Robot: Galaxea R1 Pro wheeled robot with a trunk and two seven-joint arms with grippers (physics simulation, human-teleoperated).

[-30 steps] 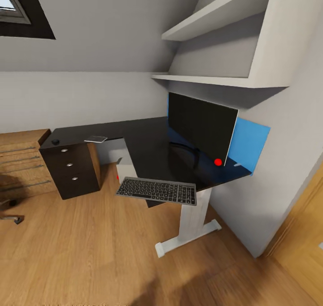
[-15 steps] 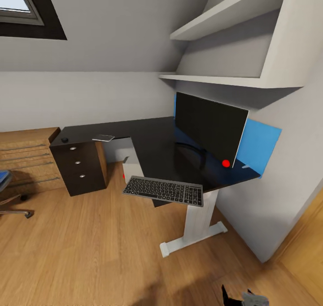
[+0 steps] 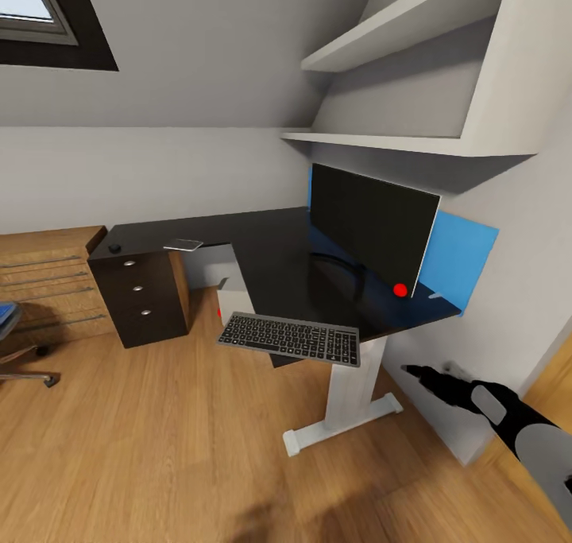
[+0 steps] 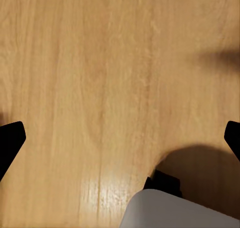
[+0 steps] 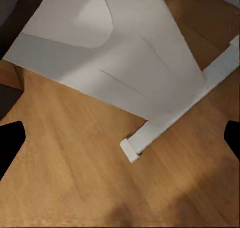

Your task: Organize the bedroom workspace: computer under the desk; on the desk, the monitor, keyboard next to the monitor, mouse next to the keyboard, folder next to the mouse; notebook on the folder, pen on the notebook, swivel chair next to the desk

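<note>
My right end effector [image 3: 413, 370], absent half a second ago, has risen beside the surface [image 3: 278, 257], fingers spread and empty, my left likewise; the keyboard [image 3: 289, 338] overhangs its front edge before the monitor [image 3: 372, 229]

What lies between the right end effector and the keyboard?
In the head view, the desk's white pedestal leg stands between the right end effector and the keyboard.
</note>
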